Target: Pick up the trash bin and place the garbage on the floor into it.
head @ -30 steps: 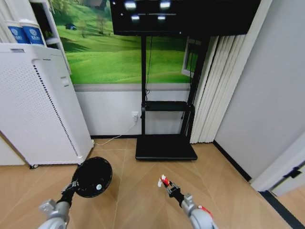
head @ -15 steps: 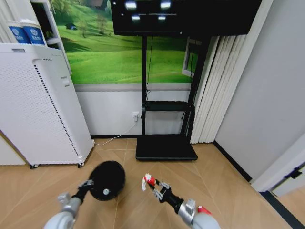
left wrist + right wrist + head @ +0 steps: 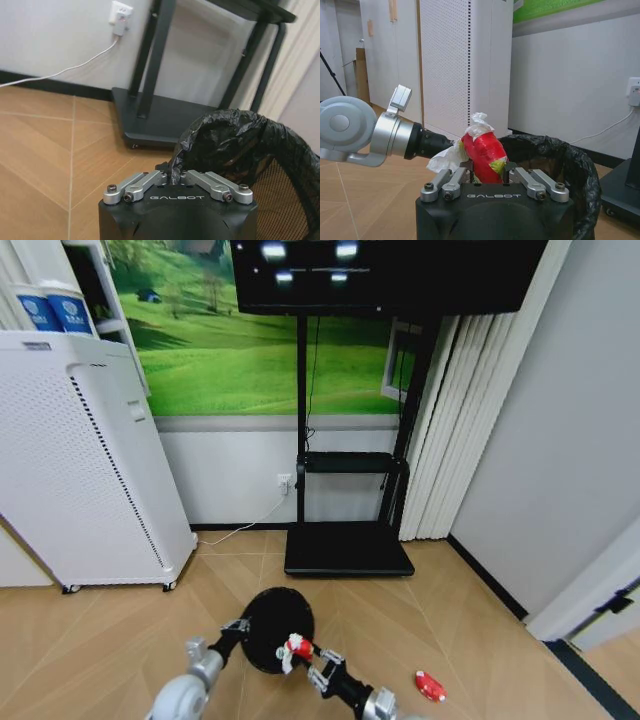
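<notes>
left gripper: pressed together on the bag-lined rim of the trash bin; pinch seen in the left wrist view, rim fold clamped between the fingers.
trash bin: black mesh, black liner folded over the rim; held off the floor by the left arm, low centre of the head view, in front of the TV stand base. Mouth is turned toward the head camera.
right gripper: closed on the crumpled red-and-white wrapper; wrapper is pinched between the fingers, sticking up above them.
wrapper position: at the bin's rim, near edge of the opening, in the head view; in the right wrist view the bin's lined rim sits just behind and beside it. Whether it is touching the liner cannot be told.
red scrap: lying on the floor, to the right of the right arm, well apart from the bin.
air purifier: white perforated box, standing on the floor at left, against the wall.
</notes>
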### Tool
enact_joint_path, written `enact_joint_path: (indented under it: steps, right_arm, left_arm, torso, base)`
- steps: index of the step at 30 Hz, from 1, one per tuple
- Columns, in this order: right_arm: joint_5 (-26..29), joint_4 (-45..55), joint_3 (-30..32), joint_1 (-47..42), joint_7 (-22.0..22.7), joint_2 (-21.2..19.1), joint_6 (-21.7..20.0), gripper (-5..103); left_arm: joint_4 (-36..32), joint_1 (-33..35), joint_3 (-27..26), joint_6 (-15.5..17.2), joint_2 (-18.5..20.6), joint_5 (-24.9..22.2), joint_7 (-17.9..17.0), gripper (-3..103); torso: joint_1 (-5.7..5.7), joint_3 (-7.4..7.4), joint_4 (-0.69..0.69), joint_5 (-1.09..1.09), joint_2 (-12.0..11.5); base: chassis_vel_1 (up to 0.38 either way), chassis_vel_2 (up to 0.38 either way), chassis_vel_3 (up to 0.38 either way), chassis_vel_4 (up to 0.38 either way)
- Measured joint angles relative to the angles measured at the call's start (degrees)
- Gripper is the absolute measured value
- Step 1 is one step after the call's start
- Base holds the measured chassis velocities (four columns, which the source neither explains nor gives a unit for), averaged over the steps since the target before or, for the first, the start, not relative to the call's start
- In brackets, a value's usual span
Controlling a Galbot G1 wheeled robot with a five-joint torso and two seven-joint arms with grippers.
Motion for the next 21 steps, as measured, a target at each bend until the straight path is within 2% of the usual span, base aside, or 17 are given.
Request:
enact_joint_path:
  steps: [5,7,8,9,11,12,13,14,15,18,19,20,21]
  right_arm:
    - [-0.02,-1.59,-1.05,1.64,0.37,0.48,-0.19,29]
    - [-0.02,-2.37,-1.48,2.35,0.63,0.74,-0.41,29]
    - [-0.02,-2.37,-1.48,2.35,0.63,0.74,-0.41,29]
    - [-0.05,-2.73,-1.79,2.66,1.05,1.02,-0.64,29]
    - [-0.12,-2.90,-1.90,2.79,1.25,1.27,-0.74,27]
    - [-0.15,-2.98,-1.93,2.87,1.40,1.46,-0.79,32]
    - [-0.16,-2.99,-1.93,2.89,1.43,1.49,-0.80,32]
    - [-0.19,-3.01,-1.93,2.91,1.52,1.54,-0.83,42]
    - [-0.19,-3.01,-1.93,2.91,1.52,1.54,-0.83,42]
    - [-0.28,-2.99,-1.76,2.89,1.53,1.47,-1.05,54]
    - [-0.28,-2.99,-1.76,2.89,1.53,1.47,-1.05,54]
    - [-0.30,-2.73,-1.49,2.77,1.68,1.44,-1.28,65]
    - [-0.26,-2.48,-1.32,2.60,1.95,1.45,-1.40,65]
  left_arm:
    - [0.36,1.54,-0.30,-1.13,0.19,1.71,2.61,4]
    - [-0.24,2.52,-0.61,-1.87,0.21,1.87,5.05,4]
    - [-0.24,2.52,-0.61,-1.87,0.21,1.87,5.05,4]
    - [-0.87,2.99,-0.62,-2.14,0.36,2.50,6.90,4]
    - [-1.15,3.12,-0.63,-2.33,0.39,2.95,7.66,4]
    - [-1.45,3.21,-0.66,-2.52,0.39,3.32,8.23,4]
    - [-1.52,3.23,-0.68,-2.57,0.39,3.38,8.33,4]
    - [-1.74,3.30,-0.76,-2.67,0.38,3.53,8.47,4]
    - [-1.74,3.30,-0.76,-2.67,0.38,3.53,8.47,4]
    - [-2.01,3.52,-1.03,-2.78,0.18,3.62,8.53,4]
    - [-2.01,3.52,-1.03,-2.78,0.18,3.62,8.53,4]
    - [-2.29,3.93,-1.16,-2.98,-0.18,3.69,8.54,4]
    - [-2.46,4.29,-1.30,-3.06,-0.46,3.86,8.55,4]
  torso:
    - [0.00,0.00,0.01,-0.03,0.00]
    - [0.00,0.00,0.01,-0.01,0.00]
    - [0.00,0.00,0.01,-0.01,0.00]
    - [0.00,0.00,0.00,-0.02,0.00]
    - [0.00,0.01,0.00,-0.01,0.00]
    - [0.00,0.00,-0.01,-0.01,0.00]
    - [0.00,0.00,-0.01,-0.02,0.00]
    - [0.00,0.00,-0.01,-0.02,0.00]
    - [0.00,0.00,-0.01,-0.02,0.00]
    - [0.00,0.01,-0.01,-0.01,0.00]
    - [0.00,0.01,-0.01,-0.01,0.00]
    - [0.00,0.00,-0.01,-0.02,0.00]
    - [0.00,0.01,-0.01,-0.02,0.00]
  base:
    - [0.000,0.000,0.000,0.000]
    - [0.000,0.000,0.000,0.000]
    - [0.000,0.000,0.000,0.000]
    - [0.000,0.000,0.000,0.000]
    - [0.000,0.000,0.000,0.000]
    - [0.000,0.000,0.000,0.000]
    - [0.000,0.000,0.000,0.000]
    - [0.000,0.000,0.000,0.000]
    - [0.000,0.000,0.000,0.000]
    - [0.000,0.000,0.000,0.000]
    - [0.000,0.000,0.000,0.000]
    - [0.000,0.000,0.000,0.000]
    - [0.000,0.000,0.000,0.000]
